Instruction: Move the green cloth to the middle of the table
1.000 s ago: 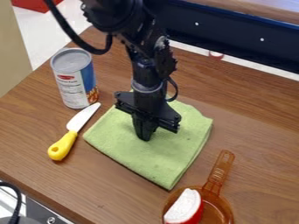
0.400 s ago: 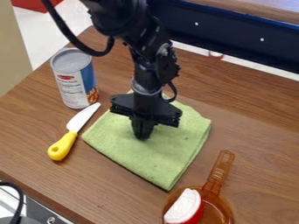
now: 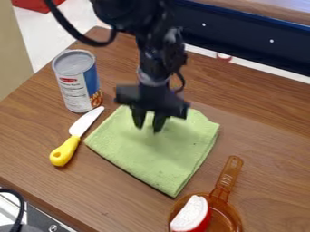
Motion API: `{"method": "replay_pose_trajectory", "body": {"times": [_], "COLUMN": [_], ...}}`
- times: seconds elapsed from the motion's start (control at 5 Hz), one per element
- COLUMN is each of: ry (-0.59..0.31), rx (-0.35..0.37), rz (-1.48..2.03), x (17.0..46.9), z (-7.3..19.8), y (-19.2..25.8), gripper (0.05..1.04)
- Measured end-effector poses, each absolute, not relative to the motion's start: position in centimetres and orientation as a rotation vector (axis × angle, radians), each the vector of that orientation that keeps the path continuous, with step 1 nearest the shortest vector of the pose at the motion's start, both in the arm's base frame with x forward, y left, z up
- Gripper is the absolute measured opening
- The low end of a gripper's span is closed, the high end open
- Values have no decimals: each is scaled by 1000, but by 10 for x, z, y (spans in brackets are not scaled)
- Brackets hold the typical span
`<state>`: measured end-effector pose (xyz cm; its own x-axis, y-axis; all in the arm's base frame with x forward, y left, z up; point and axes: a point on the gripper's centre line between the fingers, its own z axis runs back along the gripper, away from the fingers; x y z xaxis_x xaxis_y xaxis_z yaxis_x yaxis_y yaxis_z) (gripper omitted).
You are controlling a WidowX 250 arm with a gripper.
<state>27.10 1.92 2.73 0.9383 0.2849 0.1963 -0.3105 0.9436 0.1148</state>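
Note:
My black gripper (image 3: 148, 128) hangs over the upper part of the green cloth, its two fingers apart with a gap between the tips and nothing held. The green cloth (image 3: 154, 158) lies folded and fairly flat on the wooden table (image 3: 266, 131), near the middle of the view. The gripper and arm hide part of the cloth's top edge.
A can (image 3: 74, 81) stands to the cloth's upper left. Close to the left corner lies a yellow-handled knife (image 3: 65, 150). At lower right, an amber pan (image 3: 227, 213) holds a red and white piece (image 3: 192, 214). A dark rail (image 3: 242, 38) runs behind.
The gripper has risen from the cloth and its fingers have opened. Between the first two frames the cloth shifted very slightly left; it now lies still.

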Motion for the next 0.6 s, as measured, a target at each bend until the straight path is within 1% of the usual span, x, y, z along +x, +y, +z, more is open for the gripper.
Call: {"method": "replay_pose_trajectory", "body": {"times": [0.2, 0.4, 0.6], "ry": [-220, -237, -236], "rx": [89, 20, -4], "rz": [312, 351, 370], "x": [274, 279, 286], "z": [50, 77, 89], "y": [20, 22, 22], "gripper": [739, 980, 999]}}
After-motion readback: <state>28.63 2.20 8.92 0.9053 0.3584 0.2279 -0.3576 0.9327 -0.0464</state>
